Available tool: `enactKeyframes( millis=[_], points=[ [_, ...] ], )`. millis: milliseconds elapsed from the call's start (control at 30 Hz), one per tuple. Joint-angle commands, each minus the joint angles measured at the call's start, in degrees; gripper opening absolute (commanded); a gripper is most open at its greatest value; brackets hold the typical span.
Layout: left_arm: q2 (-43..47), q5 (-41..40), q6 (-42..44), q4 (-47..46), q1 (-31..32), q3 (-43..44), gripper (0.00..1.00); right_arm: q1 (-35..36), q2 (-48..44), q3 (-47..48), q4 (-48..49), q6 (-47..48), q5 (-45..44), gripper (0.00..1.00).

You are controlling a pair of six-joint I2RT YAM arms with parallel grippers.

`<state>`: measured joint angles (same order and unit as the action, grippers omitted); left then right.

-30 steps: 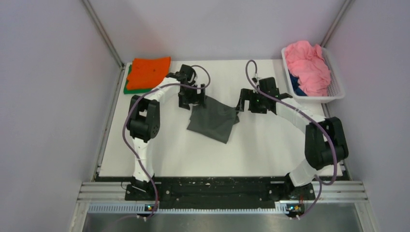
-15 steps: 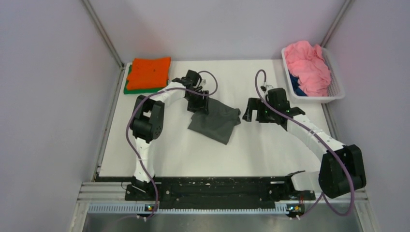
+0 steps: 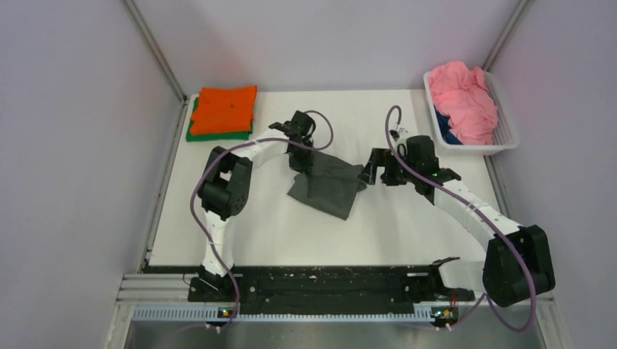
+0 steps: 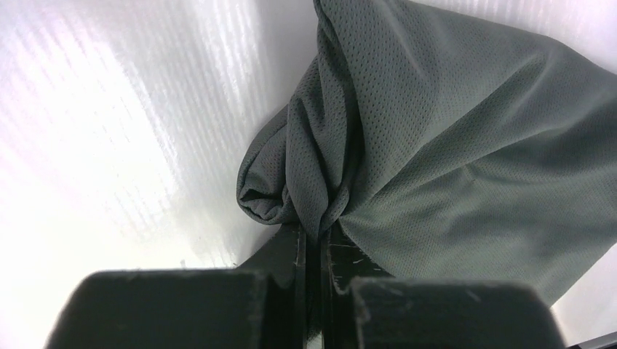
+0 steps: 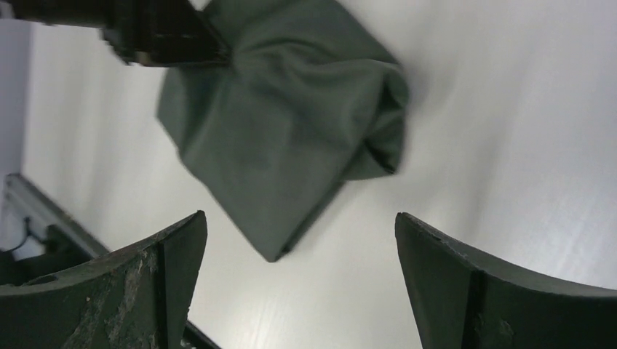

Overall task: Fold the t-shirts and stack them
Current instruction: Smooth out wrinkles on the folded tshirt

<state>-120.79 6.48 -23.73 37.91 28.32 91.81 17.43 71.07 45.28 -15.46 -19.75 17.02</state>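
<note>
Our left gripper (image 4: 313,243) is clamped shut on a bunched corner of the dark grey t-shirt (image 4: 466,145). The mesh cloth fans out ahead of its fingers and to their right over the white table (image 4: 109,109). Our right gripper (image 5: 298,218) hovers with its fingers spread wide and grips nothing; the shirt lies just ahead of it, apart from both fingers. Well off to the left gripper's left, a folded orange t-shirt (image 3: 227,109) rests on a green t-shirt (image 3: 195,133). To the right gripper's right, a pink t-shirt (image 3: 462,98) heaps over a blue t-shirt (image 3: 447,136) in a white basket (image 3: 509,131).
</note>
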Motion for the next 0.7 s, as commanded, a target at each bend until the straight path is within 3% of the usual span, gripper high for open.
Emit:
enactKeyframes(
  millis=[0, 267, 467, 667],
  points=[
    [5.5, -1.7, -3.8, -1.8, -0.2, -2.2, 0.0, 0.9, 3.9, -0.9, 24.0, -8.1, 18.6, 0.99],
    [10.3, -1.0, -10.0, -7.1, -0.2, -11.4, 0.0, 4.1, 24.6, 7.9, 35.0, -13.8, 20.7, 0.99],
    [11.3, -1.2, -12.9, -9.6, -0.2, -14.2, 0.0, 3.2, 36.8, 12.3, 34.8, -13.4, 13.0, 0.99],
    [12.3, -3.7, -14.7, -11.0, -0.4, -16.3, 0.0, 0.8, 38.5, 13.6, 29.6, -11.5, 4.6, 0.99]
  ],
)
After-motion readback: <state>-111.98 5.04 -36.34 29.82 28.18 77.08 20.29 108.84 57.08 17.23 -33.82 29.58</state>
